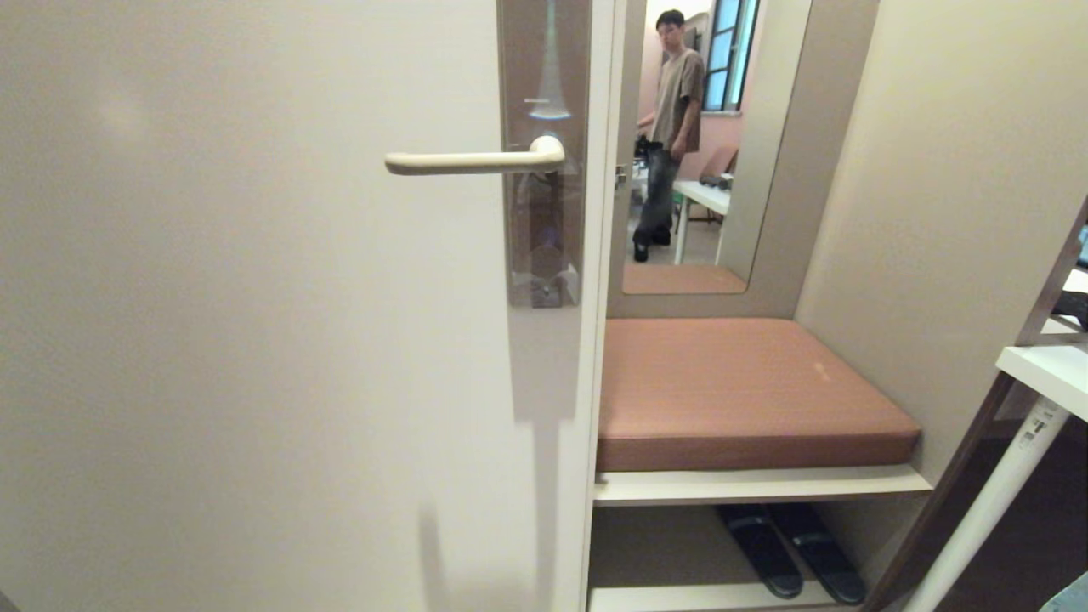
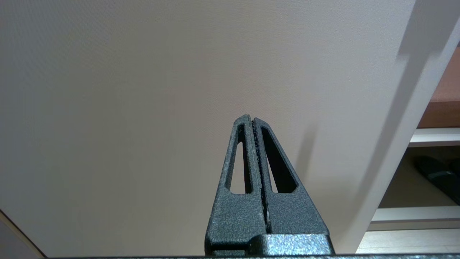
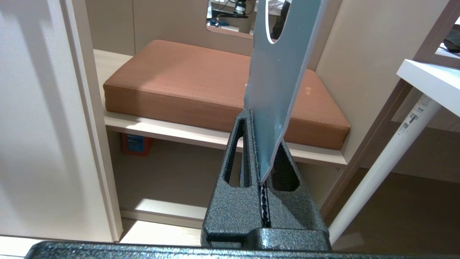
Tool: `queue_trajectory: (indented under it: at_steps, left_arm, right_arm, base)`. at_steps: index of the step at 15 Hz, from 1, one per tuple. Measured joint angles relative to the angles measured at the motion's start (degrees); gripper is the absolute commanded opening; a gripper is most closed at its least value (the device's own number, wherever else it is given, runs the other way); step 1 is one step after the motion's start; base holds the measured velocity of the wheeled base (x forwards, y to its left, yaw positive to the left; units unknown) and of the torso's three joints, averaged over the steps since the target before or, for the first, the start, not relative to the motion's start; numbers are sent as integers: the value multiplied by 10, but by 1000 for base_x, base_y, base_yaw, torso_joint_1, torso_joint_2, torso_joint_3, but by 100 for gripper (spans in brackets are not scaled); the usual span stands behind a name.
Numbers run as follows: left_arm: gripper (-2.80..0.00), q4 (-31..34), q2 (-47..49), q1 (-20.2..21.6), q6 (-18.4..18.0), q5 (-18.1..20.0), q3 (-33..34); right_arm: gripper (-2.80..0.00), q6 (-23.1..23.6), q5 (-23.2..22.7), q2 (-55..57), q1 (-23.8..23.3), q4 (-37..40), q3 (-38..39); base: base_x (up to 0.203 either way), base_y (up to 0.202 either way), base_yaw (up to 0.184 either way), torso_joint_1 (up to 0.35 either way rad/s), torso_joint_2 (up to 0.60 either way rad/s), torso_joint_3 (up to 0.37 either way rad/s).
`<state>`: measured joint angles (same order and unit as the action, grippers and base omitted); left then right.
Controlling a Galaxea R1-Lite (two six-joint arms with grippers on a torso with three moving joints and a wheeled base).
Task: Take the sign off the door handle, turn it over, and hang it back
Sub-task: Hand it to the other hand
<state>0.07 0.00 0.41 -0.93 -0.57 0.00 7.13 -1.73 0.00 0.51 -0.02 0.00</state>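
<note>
- The left gripper faces the plain door panel, its fingers pressed together on nothing.
- The door handle lies level, free end pointing left, bare.
- The right gripper is clamped on the sign, which stands edge-on with its long axis running away from the fingers over the brown cushion; hole end cropped, lettering unreadable.

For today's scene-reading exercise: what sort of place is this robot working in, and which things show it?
Probably a hotel-style room entrance, perhaps a mock-up: a door handle on a cream door, a padded bench with slippers beneath, and a door-hanger sign clamped in the right gripper.
</note>
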Motion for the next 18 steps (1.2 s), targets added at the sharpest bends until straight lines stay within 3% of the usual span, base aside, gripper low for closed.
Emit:
queue_trajectory:
  at_steps: [18]
  left_arm:
    - [-280,0,0,0,-2,0,0]
  right_arm:
    - [-280,0,0,0,0,0,0]
  base:
    - [0,0,0,0,0,0]
